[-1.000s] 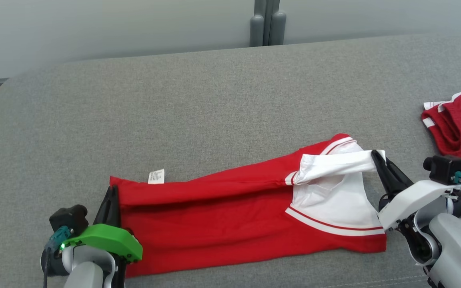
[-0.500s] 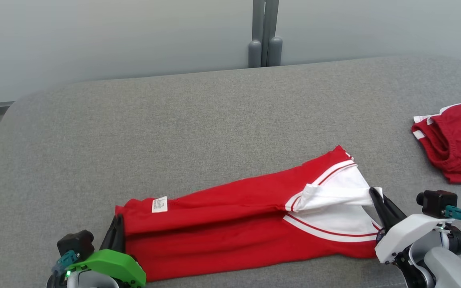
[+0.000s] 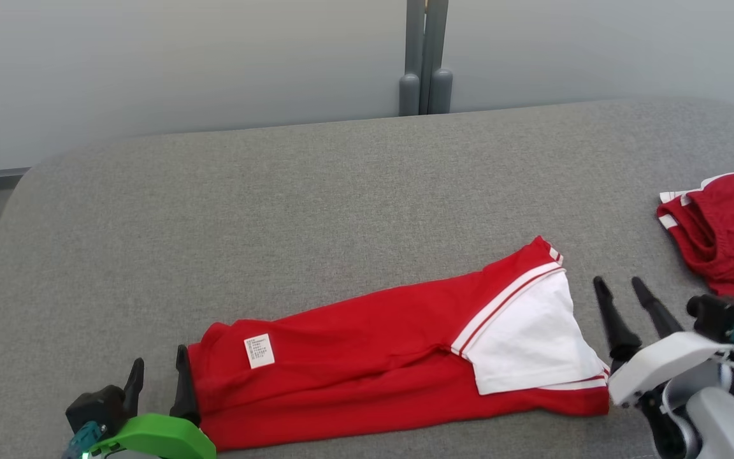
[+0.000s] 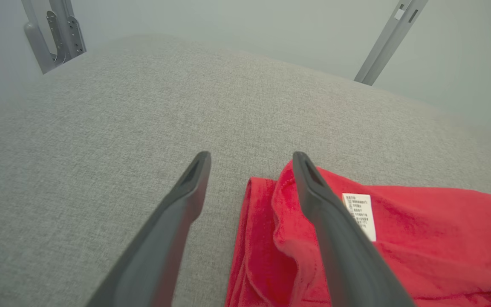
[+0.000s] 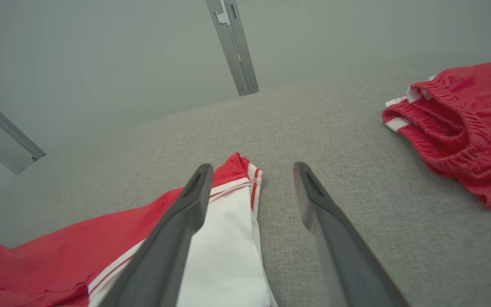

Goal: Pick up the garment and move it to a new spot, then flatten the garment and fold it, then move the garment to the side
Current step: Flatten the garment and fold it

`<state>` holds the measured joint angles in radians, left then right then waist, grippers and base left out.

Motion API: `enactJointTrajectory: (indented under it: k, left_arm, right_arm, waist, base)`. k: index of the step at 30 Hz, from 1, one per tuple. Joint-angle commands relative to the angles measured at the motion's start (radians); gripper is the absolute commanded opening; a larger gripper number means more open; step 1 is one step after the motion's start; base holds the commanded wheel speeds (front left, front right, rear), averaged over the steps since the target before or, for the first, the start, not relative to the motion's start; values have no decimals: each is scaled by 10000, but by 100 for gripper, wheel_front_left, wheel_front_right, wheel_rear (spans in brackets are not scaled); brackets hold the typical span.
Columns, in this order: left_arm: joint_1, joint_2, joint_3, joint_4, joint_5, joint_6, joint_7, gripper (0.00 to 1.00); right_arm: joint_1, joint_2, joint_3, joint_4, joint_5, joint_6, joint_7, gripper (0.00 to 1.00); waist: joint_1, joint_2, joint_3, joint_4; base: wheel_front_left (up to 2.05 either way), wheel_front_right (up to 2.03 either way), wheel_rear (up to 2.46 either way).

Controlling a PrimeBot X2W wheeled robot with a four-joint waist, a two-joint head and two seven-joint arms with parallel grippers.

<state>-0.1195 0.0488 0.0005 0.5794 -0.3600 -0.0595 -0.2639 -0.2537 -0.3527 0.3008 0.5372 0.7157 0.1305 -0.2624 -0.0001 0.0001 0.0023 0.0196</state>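
A red garment (image 3: 367, 357) is seen lying folded lengthwise on the grey fabric-covered worktop (image 3: 278, 210), towards 6 o'clock in the head view. Its long axis is set at a slight slant, from about 8 o'clock up to 2 o'clock. A white panel (image 3: 526, 338), edged with red and white stripes, is laid over the end of the garment at 3 o'clock. A white care label (image 3: 259, 350) is shown on top near the end at 9 o'clock. The fabric is creased along its length, and the edge at 9 o'clock is bunched into soft folds.

The left end effector (image 3: 158, 359) is found at 7 o'clock in the head view, spread wide and gripping nothing. Its fingers (image 4: 339, 238) are pointed towards 12 o'clock. The inner one is placed just beside the garment's edge at 9 o'clock. In the left wrist view that finger is seen across the folded red edge, close to the label. Whether the cloth is touched cannot be told.

The right end effector (image 3: 618, 284) is found at 4 o'clock in the head view, likewise spread wide and gripping nothing. It is held just beside the white panel, on the panel's 3 o'clock side. In the right wrist view the striped corner is seen beside the left-hand finger, with bare worktop between the two fingers.

A second red garment (image 3: 724, 236), with white trim and a gathered band, is seen crumpled at 3 o'clock, well apart from the first. Grey metal posts (image 3: 426, 57) are set against the pale wall at 12 o'clock.
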Motion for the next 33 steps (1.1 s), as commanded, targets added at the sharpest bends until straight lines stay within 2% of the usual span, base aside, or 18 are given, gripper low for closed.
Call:
enactJointTrajectory:
  k: [1,4,9,17,23,33]
  left_arm:
    - [278,41,74,-201,93,118,4,100]
    - [581,36,-26,-470,37,175,4,100]
    - [827,41,-297,-701,133,309,4,100]
    - [817,39,-498,-1053,276,361,4,100]
    - [526,39,-724,-1247,367,244,4,100]
    - [301,37,-707,-1230,513,158,4,100]
  right_arm:
    - [433,237,5,-237,-295,1,-21,100]
    - [619,341,223,-589,-666,-1,-25,100]
    - [786,538,449,-197,-931,-1,-23,100]
    - [626,767,-578,747,-1884,-1,-23,100]
    - [176,956,-1349,1449,-2594,-1,-25,100]
    - [-525,1239,-1817,3170,-2883,-1,-24,100]
  waist:
    - [1,-1,-23,61]
    - [1,-1,-83,179]
    - [1,-1,-166,413]
    - [1,-1,-44,743]
    - [1,-1,469,1273]
    - [1,-1,1023,1885]
  base:
    - [0,0,0]
    - [0,0,0]
    - [0,0,0]
    - [0,0,0]
    - [0,0,0]
    - [0,0,0]
